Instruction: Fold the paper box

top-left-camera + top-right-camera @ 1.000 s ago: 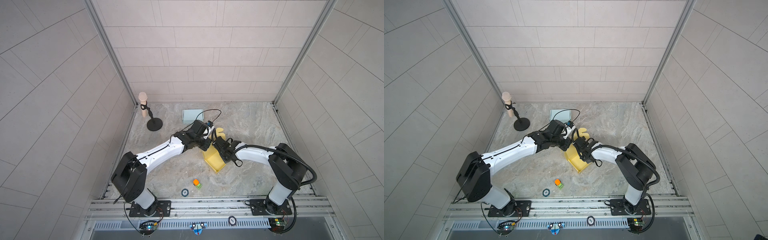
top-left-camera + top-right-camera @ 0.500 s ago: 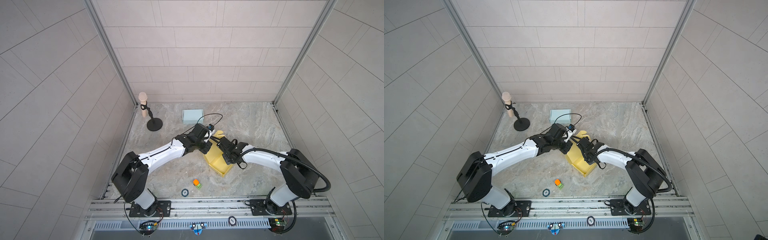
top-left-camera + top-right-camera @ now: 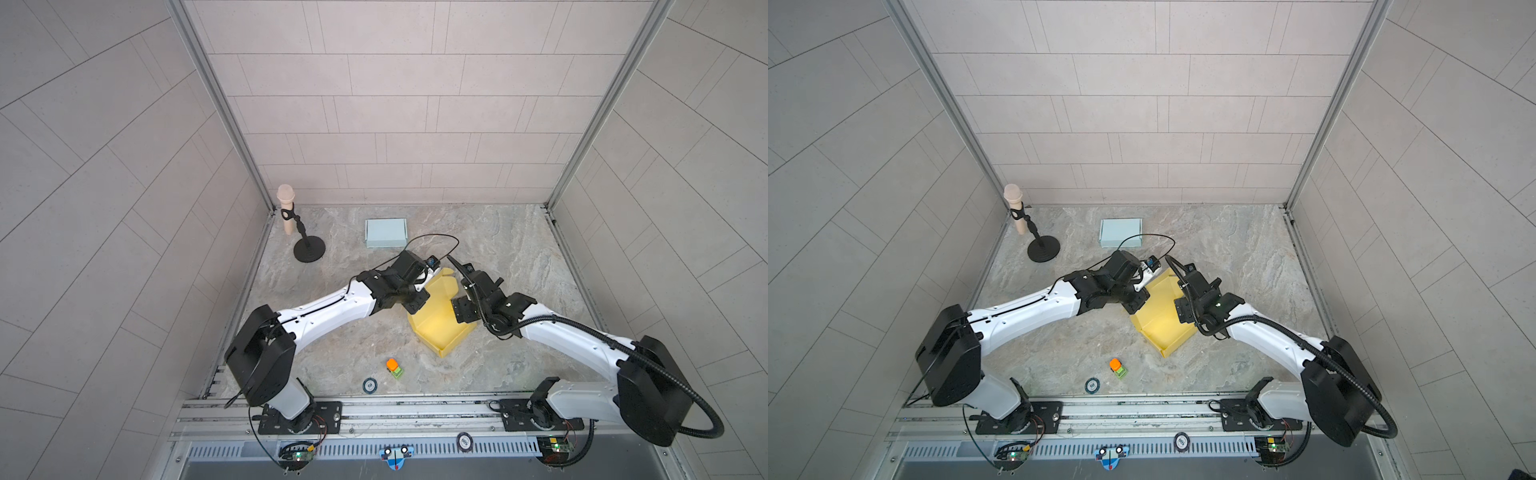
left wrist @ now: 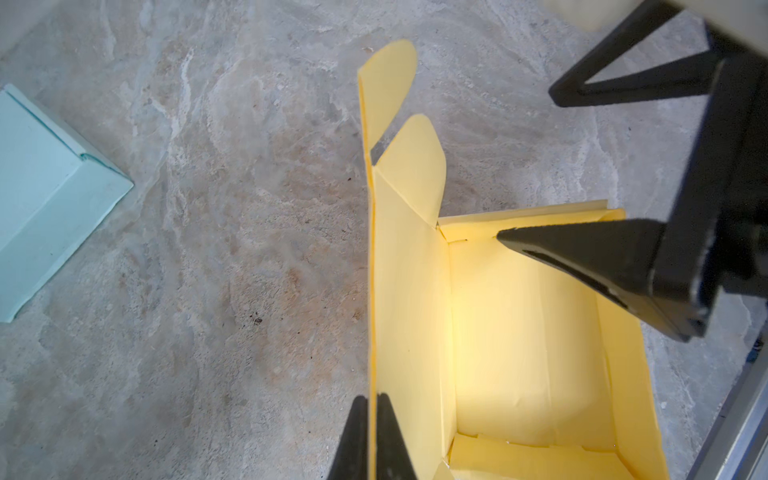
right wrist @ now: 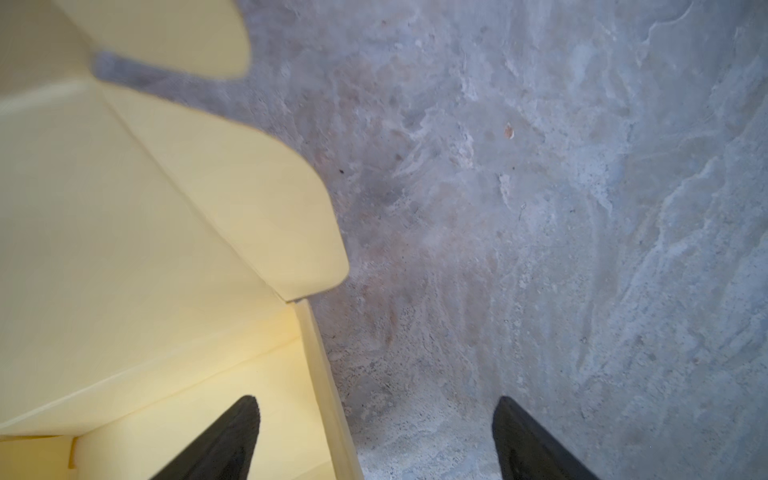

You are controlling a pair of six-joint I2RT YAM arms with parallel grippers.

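One panel of the yellow paper box (image 3: 436, 332) sits pinched in the left gripper (image 4: 372, 400); the right gripper (image 5: 376, 401) gapes wide astride another wall.

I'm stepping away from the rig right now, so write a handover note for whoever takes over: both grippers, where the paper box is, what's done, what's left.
Left gripper: shut, fingers pinching the tall upright panel of the yellow paper box.
Right gripper: open, holding nothing; one finger over the box's inside, the other outside its side wall.
Box: in the middle of the table, between the two arms, open on top.
Done: tray walls stand.
Left: probably fold the tall panel over as the lid and tuck its rounded flaps.
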